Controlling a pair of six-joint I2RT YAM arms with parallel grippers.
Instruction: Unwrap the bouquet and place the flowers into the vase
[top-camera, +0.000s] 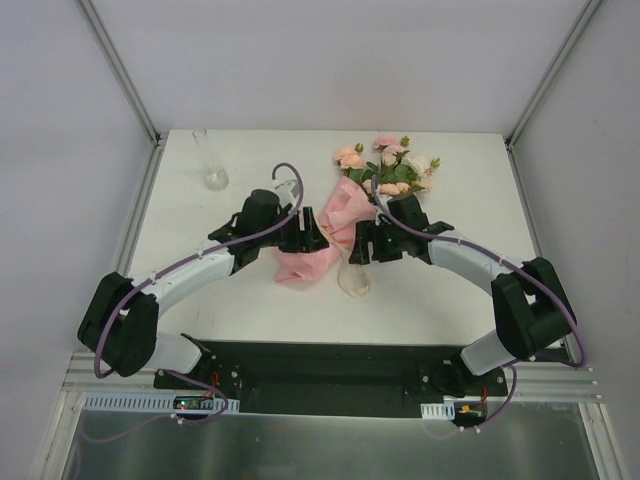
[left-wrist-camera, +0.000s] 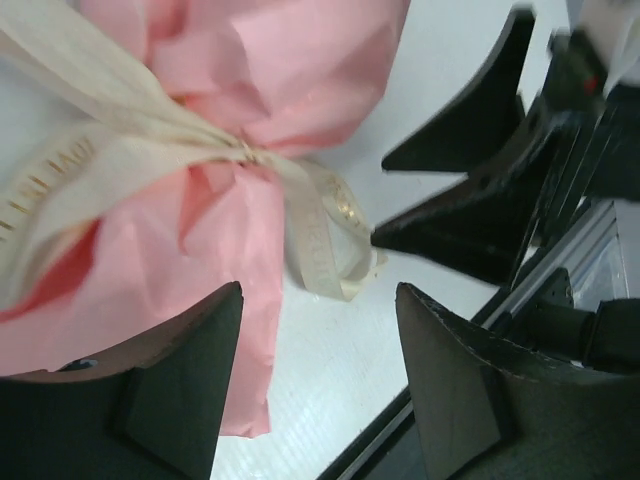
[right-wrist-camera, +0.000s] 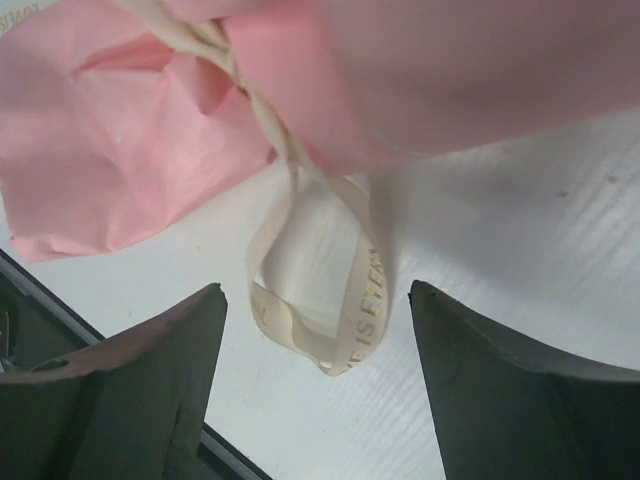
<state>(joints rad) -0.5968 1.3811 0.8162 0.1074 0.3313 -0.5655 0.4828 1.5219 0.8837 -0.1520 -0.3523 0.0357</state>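
Bouquet (top-camera: 345, 215) lies flat on the white table (top-camera: 450, 290), midway between your two arms. Its long axis runs on a diagonal: the flowers (top-camera: 392, 165) point to the far right, and the crumpled tail of pink paper (top-camera: 305, 262) points to the near left. A cream ribbon (left-wrist-camera: 320, 250) is knotted around the waist of the paper, and a loose loop of it rests on the table on the near side. Your left gripper (top-camera: 303, 237) sits at the paper tail with its jaws spread and nothing clamped, though one finger (left-wrist-camera: 170, 380) overlaps the paper's edge. Your right gripper (right-wrist-camera: 315, 295) hangs over the ribbon loop, its jaws wide apart and gripping nothing. You will find the vase (top-camera: 213, 160) upright at the far left, well apart from the bouquet.
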